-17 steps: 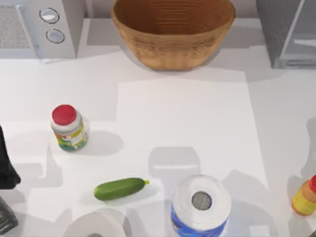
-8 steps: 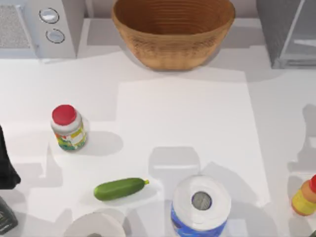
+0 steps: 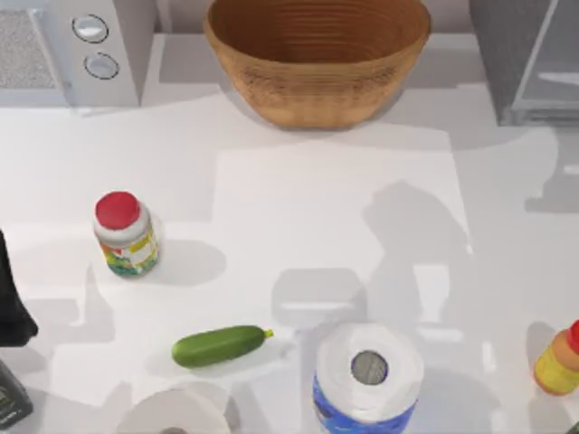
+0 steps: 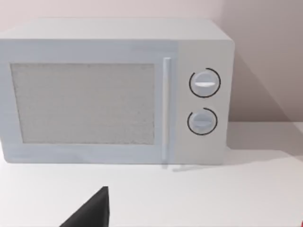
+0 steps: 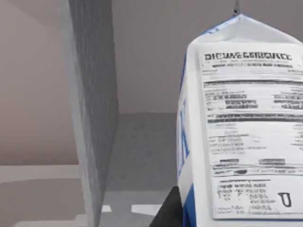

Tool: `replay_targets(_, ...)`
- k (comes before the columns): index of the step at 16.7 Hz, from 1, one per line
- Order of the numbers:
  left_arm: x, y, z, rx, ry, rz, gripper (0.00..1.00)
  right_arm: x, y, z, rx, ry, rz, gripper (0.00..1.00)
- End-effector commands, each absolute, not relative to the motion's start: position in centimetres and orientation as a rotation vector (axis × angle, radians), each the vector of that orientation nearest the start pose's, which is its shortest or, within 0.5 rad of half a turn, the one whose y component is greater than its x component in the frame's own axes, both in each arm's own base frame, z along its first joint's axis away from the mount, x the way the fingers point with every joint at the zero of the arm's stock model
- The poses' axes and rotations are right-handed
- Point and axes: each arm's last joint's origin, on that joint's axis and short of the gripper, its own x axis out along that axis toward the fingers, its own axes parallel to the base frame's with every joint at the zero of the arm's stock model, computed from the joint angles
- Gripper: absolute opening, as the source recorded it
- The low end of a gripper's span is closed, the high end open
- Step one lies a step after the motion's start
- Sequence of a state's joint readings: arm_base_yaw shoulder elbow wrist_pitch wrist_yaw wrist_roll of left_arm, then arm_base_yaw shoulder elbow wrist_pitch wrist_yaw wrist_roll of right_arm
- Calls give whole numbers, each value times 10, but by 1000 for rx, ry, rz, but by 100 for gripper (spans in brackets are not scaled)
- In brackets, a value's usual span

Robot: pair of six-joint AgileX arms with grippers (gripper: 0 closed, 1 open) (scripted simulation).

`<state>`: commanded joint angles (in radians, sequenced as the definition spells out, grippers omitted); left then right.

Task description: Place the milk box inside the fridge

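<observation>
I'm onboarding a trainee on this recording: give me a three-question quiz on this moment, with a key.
1. True or false: the cucumber lies inside the wicker basket.
2. Multiple choice: in the top view, the red-capped jar stands (a) left of the cucumber, nearer the microwave; (b) against the fridge; (c) on top of the paper roll.
3. Fill in: in the right wrist view, the milk box sits close before the camera with the grey ____ beyond it.

Key:
1. False; it lies on the table, in front of the basket.
2. a
3. fridge
</observation>
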<state>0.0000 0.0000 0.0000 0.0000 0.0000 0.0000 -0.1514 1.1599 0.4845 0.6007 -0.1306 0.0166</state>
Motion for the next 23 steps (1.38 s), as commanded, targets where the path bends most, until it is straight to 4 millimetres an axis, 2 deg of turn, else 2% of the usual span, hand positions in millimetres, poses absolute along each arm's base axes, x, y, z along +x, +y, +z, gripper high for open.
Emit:
replay_targets(2,106,-1,160,0,0,0,100,286,-45,210,15,111,-12,0)
replay_targets(5,106,-1,160,0,0,0,100,339,-65,174,13,131,-3,0)
replay_targets(9,106,-1,160,0,0,0,100,387,-87,136,3,71,8,0)
replay_targets(11,106,-1,160,0,0,0,100,399,-95,123,0,33,7,0)
replay_targets(14,106,-1,160,0,0,0,100,405,-103,111,2,5,2,0)
replay_targets(20,106,-1,160,0,0,0,100,405,-102,109,7,11,4,0)
replay_targets(23,106,-1,160,0,0,0,100,419,-105,100,23,47,-10,0)
